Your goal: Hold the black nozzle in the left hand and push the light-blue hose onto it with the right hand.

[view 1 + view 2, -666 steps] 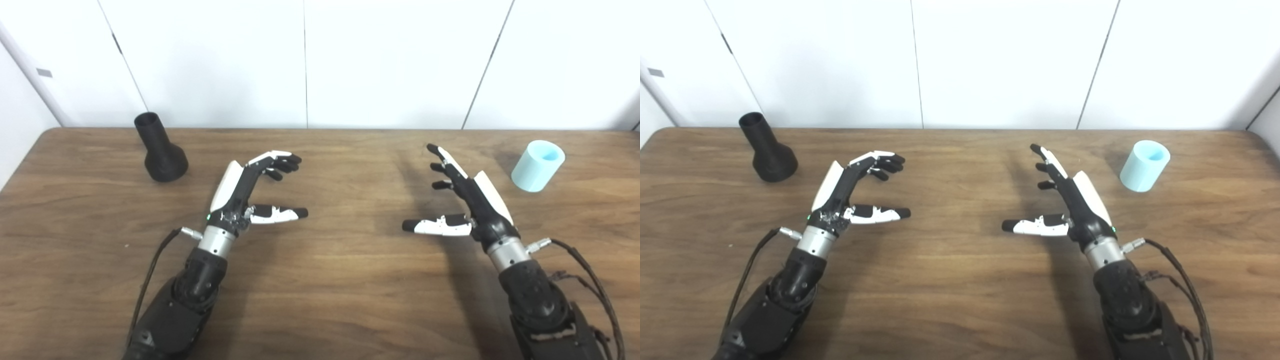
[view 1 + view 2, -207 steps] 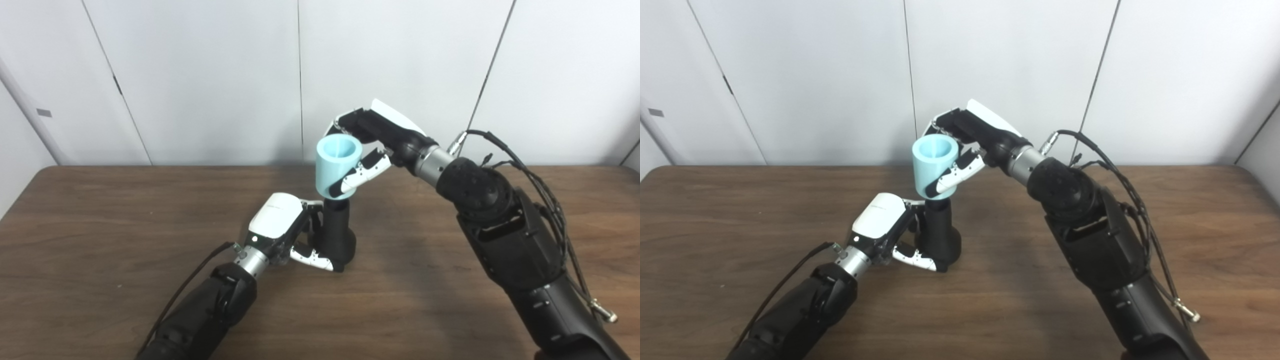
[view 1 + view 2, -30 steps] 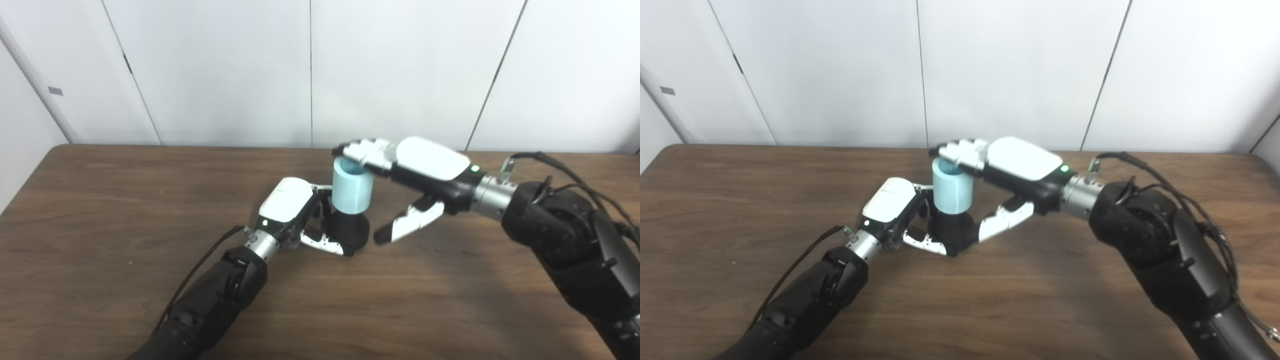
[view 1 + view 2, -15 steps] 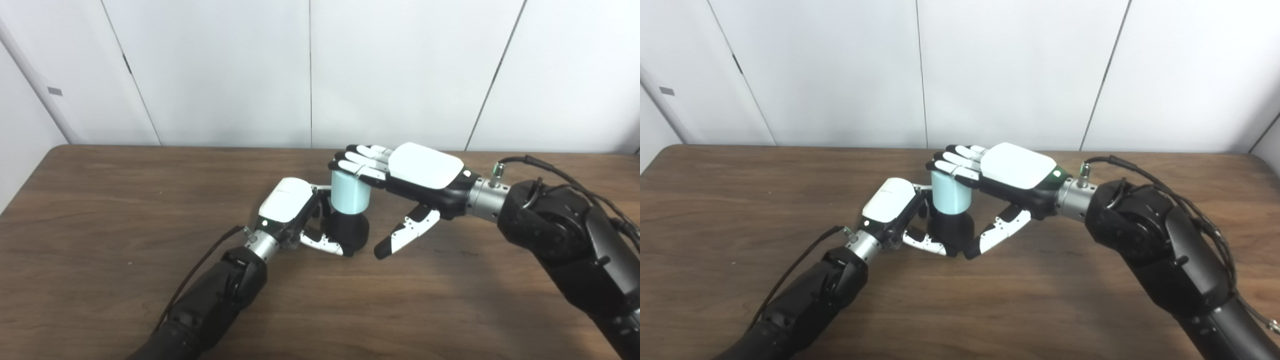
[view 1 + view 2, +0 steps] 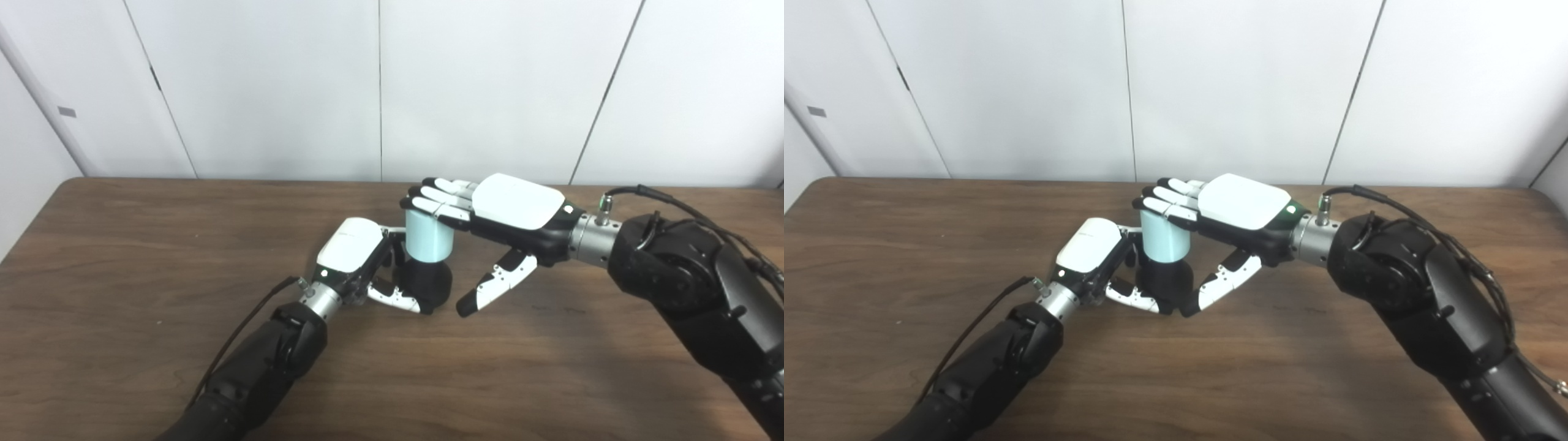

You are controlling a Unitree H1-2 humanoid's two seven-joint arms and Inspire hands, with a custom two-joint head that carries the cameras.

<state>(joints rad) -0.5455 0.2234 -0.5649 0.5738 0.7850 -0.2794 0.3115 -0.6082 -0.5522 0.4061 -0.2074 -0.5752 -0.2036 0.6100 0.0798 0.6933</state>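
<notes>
The black nozzle (image 5: pixel 430 283) stands upright on the wooden table (image 5: pixel 122 257), only its flared base showing. My left hand (image 5: pixel 361 260) is shut on that base from the left, thumb across its front. The light-blue hose (image 5: pixel 429 236) sits upright over the nozzle's neck, covering it. My right hand (image 5: pixel 490 211) lies flat, palm down, with its fingers (image 5: pixel 1167 201) stretched over the hose's top end. Its thumb (image 5: pixel 496 285) hangs down to the right of the nozzle, apart from it. The hose's top opening is hidden under the fingers.
White wall panels (image 5: pixel 275 86) rise right behind the table's far edge. A cable (image 5: pixel 245 324) runs along my left forearm, and cables (image 5: pixel 704 214) loop off my right forearm. Bare wood lies to the left, right and front of the hands.
Over the last second my right hand stayed flat on top of the hose, and the hose stayed at the same height on the nozzle. My left hand kept its hold on the base.
</notes>
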